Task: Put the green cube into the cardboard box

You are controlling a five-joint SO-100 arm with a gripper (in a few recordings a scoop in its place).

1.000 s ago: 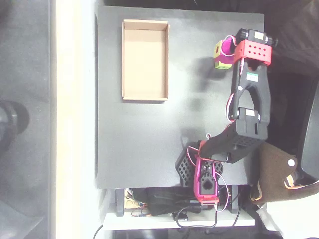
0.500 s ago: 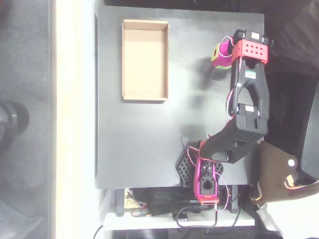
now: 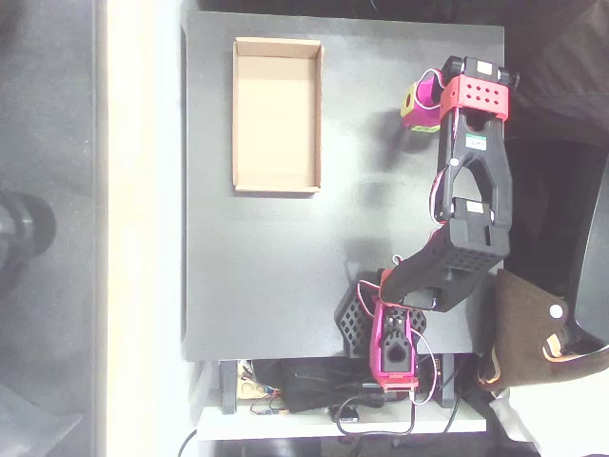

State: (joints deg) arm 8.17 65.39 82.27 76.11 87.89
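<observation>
Green cube point(image 3: 424, 125): one, seen at magenta gripper point(image 3: 420, 107) | cardboard box point(image 3: 277, 114): one, well apart on bench point(image 3: 285, 276) | jaws: state cannot be told

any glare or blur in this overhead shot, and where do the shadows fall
Overhead view: soft overall, bright washed-out strip left of the black table; cardboard box interior evenly lit, thin shadow along its lower edge; faint shadow left of the gripper; the green cube there is blurry.
</observation>
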